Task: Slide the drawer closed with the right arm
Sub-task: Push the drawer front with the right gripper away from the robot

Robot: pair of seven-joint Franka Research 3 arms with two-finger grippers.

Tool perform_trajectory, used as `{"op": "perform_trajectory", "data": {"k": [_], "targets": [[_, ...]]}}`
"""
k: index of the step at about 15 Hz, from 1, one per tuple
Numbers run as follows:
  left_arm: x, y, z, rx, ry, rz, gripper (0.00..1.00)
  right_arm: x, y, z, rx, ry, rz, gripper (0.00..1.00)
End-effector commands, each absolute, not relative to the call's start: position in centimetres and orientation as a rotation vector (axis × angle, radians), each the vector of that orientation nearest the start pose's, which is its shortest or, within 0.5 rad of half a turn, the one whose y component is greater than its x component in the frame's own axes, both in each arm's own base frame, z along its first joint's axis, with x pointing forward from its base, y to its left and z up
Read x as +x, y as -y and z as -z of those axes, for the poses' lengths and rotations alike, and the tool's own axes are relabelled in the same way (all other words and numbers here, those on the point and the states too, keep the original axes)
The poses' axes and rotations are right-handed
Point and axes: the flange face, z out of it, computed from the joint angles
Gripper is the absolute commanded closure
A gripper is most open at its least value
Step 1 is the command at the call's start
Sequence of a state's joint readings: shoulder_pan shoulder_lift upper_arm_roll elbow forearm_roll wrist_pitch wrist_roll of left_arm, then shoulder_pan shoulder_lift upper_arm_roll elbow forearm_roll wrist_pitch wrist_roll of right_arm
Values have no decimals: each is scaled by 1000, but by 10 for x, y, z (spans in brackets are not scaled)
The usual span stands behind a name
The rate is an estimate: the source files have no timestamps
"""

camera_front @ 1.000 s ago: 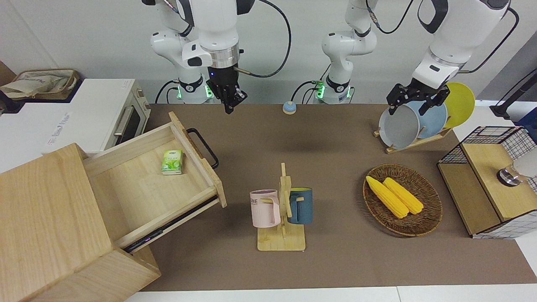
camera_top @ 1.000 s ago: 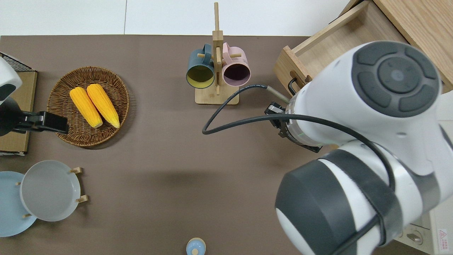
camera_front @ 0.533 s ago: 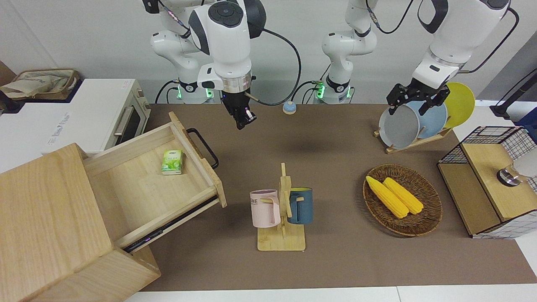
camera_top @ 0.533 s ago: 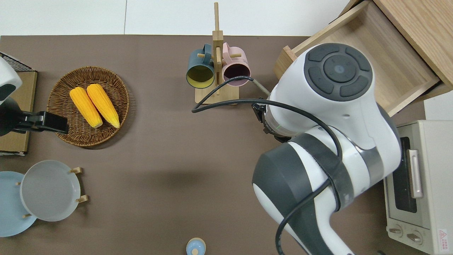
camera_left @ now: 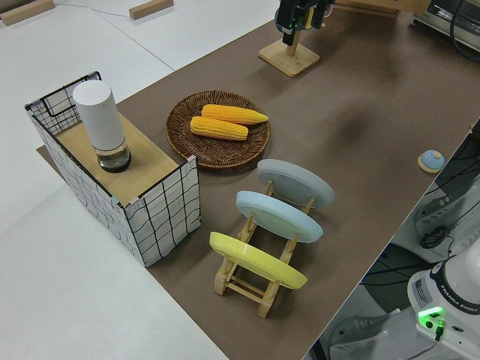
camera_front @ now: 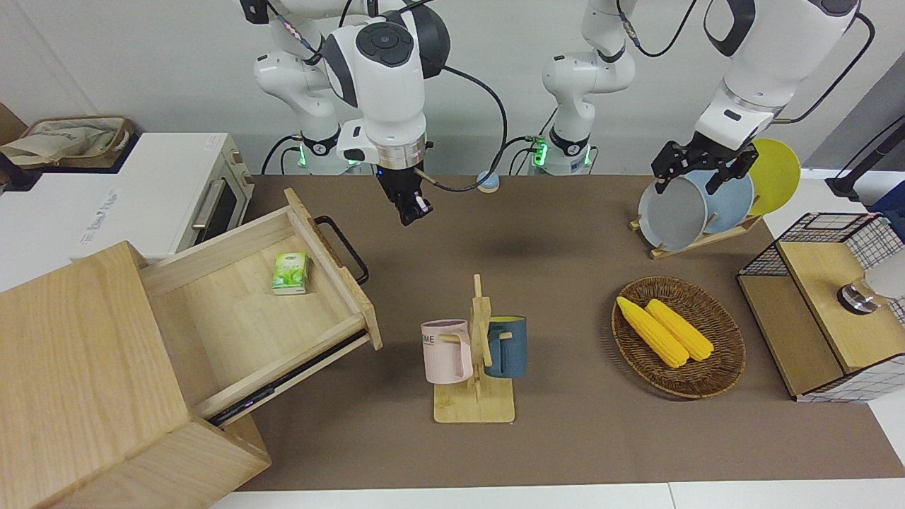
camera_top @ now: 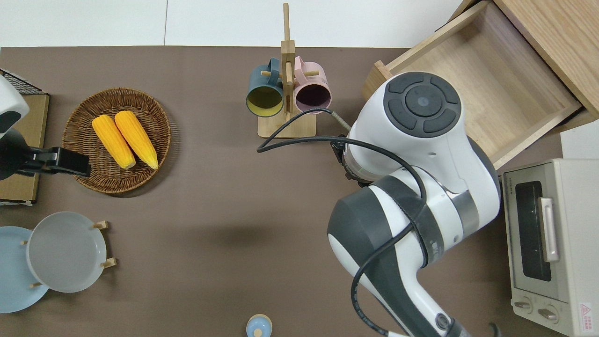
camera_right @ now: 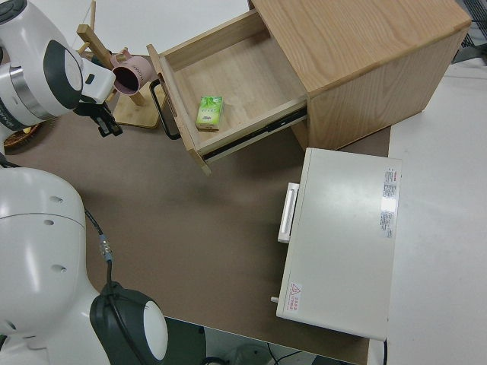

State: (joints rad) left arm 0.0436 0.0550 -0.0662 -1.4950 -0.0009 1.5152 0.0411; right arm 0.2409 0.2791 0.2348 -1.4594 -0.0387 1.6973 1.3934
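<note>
A pale wood cabinet (camera_front: 85, 367) sits at the right arm's end of a brown table (camera_front: 565, 438), with its drawer (camera_front: 261, 311) pulled wide open. The drawer's black loop handle (camera_front: 344, 247) faces the middle of the table, and a small green packet (camera_front: 290, 273) lies inside on the drawer floor. The right gripper (camera_front: 410, 208) hangs in the air over bare table, near the handle but apart from it, pointing down. Its 2 fingers look pressed together with nothing between them. A rack holding 1 pink mug (camera_front: 447, 351) and 1 blue mug (camera_front: 507, 346) stands near the drawer front, farther from the robots than the gripper. A white toaster oven (camera_front: 141, 194) sits beside the cabinet, nearer to the robots. The left arm is parked; its gripper (camera_front: 696, 170) is spread wide open.
</note>
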Motion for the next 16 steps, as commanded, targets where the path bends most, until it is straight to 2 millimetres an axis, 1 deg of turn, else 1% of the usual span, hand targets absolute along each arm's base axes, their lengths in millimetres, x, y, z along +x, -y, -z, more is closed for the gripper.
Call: {"op": "perform_trajectory", "data": {"k": [1, 5, 9, 11, 12, 13, 14, 16], "targets": [[563, 13, -629, -3126, -92, -62, 7, 588, -262, -510, -2784, -1452, -70, 1000], [563, 13, -630, -3126, -92, -60, 7, 607, -232, -506, -2738, -1500, -55, 1000], [563, 13, -629, -3126, -92, -65, 7, 623, -208, -490, -2741, -1533, -48, 1000], [563, 13, -629, -3126, -92, -62, 7, 629, -199, -491, -2742, -1529, -43, 1000], [563, 13, -629, -3126, -92, -62, 7, 633, -194, -488, -2745, -1518, -49, 1000], [563, 13, -629, -3126, -92, -62, 7, 638, -190, -492, -2740, -1512, -37, 1000], [563, 13, -630, -3126, -92, -60, 7, 643, -186, -491, -2739, -1505, -38, 1000], [563, 13, -630, -3126, -92, -60, 7, 651, -172, -496, -2727, -1506, -29, 1000]]}}
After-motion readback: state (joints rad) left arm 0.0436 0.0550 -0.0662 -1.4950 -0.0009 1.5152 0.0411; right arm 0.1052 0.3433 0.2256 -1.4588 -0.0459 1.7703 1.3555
